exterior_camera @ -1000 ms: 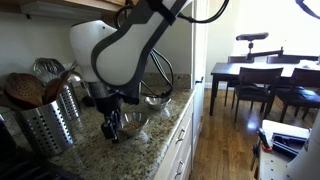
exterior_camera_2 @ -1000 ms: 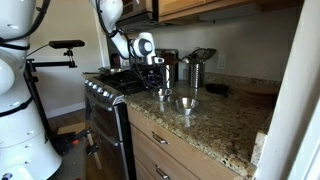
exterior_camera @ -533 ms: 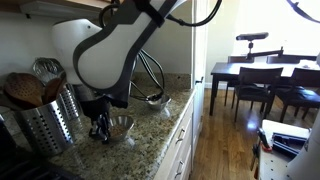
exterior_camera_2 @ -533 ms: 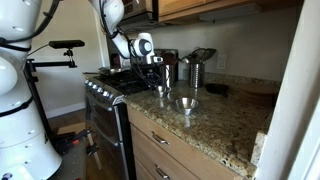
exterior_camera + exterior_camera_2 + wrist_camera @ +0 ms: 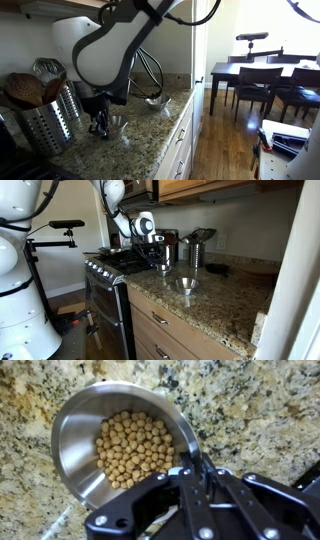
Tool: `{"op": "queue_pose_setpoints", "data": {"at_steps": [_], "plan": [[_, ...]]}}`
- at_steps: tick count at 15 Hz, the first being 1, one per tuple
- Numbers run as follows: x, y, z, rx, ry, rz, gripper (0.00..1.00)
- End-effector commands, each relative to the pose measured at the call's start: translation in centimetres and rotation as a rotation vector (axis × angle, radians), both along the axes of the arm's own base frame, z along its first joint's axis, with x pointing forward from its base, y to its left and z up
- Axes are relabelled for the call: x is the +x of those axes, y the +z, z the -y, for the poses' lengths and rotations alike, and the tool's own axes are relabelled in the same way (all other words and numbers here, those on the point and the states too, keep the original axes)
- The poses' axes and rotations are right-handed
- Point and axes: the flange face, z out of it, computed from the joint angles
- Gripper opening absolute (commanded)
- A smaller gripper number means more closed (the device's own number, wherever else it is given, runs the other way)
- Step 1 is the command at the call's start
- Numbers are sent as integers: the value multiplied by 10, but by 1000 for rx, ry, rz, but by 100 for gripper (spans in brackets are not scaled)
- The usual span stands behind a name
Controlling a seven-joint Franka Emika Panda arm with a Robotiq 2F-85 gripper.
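Note:
A steel bowl point(image 5: 75, 420) holding chickpeas point(image 5: 135, 448) rests on the speckled granite counter point(image 5: 250, 400). In the wrist view my gripper point(image 5: 195, 465) is shut on the bowl's rim, one finger inside the wall and one outside. Both exterior views show the gripper point(image 5: 100, 126) point(image 5: 157, 264) pointing down at the bowl point(image 5: 119, 124) point(image 5: 163, 271) on the counter. The black gripper hides part of the bowl in an exterior view.
A second steel bowl point(image 5: 155, 100) point(image 5: 186, 283) sits further along the counter. A perforated metal utensil holder point(image 5: 46, 118) with wooden spoons stands close to the gripper. A stove point(image 5: 112, 262) borders the counter. The counter's front edge point(image 5: 170, 125) is near.
The arm has shifted over and settled at the bowl, and the jaws have gone from wide to shut on its rim. The bowl still rests on the counter.

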Motion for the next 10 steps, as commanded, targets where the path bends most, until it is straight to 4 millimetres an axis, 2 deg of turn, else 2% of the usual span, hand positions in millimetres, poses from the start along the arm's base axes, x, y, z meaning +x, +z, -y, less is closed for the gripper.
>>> {"op": "queue_pose_setpoints", "data": {"at_steps": [1, 10], "plan": [[2, -3, 10, -31, -13, 0, 9], [2, -1, 25, -70, -81, 21, 9]]}}
